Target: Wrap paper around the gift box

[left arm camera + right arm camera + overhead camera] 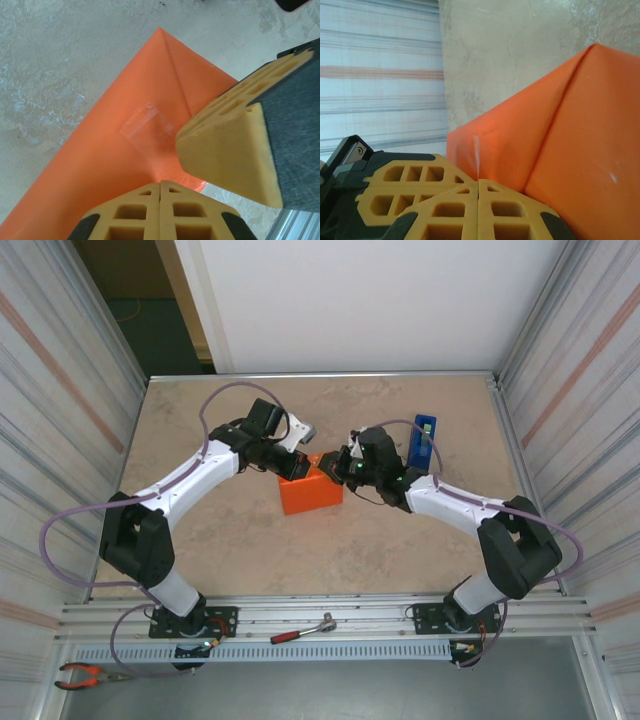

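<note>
Two end effectors meet at the wrapped parcel, both clenched with their yellow tips pressed together and a strip of clear tape between them. The paper [312, 496] is folded round the gift box, which lies covered inside it. The parcel sits on the surface [260, 560] directly under and ahead of the left end effector [160, 186] and just ahead of the right end effector [478, 184].

Ahead of the left tips a triangular flap is folded down, with the clear tape [147, 129] hanging beside its seam. One finger of the right end effector sits just beside those tips.

I see three risks. A downward press with closed tips could crease or tear the thin sheet. A sideways nudge could slide the light parcel away. The tape is not yet stuck across the seam, so the flap could spring open when the pressure comes off. The end effectors are also close enough to knock together. The blue tape dispenser [422, 440] stands beyond the right end effector.
</note>
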Motion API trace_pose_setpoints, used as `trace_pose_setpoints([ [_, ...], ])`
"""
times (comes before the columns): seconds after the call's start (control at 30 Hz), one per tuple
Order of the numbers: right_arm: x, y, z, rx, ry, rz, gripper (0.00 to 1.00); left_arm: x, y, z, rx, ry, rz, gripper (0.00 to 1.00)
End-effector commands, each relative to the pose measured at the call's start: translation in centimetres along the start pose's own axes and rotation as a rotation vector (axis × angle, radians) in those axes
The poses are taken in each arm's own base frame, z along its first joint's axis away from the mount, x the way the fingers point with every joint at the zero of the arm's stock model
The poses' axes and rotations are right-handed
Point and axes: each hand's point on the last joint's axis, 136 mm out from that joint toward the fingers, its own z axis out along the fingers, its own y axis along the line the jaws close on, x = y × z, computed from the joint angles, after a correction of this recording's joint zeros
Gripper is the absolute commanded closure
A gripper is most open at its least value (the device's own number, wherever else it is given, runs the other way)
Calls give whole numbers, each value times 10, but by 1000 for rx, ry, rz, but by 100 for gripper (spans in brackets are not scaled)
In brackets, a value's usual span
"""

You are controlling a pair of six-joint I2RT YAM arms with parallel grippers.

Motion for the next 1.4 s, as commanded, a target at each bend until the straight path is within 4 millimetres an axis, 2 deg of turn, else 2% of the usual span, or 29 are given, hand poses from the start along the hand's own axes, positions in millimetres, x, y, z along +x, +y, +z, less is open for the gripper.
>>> trace_pose_setpoints([
  [0.0,5,-20,5,110,24,-53,100,57,12,30,-36,200,-42,100],
  [0.2,11,-43,-3,258,58,-128,100,57,10,30,-34,198,-39,100],
  [0.73,34,-63,2,502,177,-301,100,43,3,22,-9,151,-38,100],
  [0.87,39,-69,1,554,198,-321,100,29,0,9,36,89,-70,100],
  [1.17,46,-87,-4,630,234,-329,100,-21,-2,-41,136,-140,-167,100],
  [1.37,47,-93,-7,650,243,-327,100,-42,-9,-50,185,-193,-180,100],
])
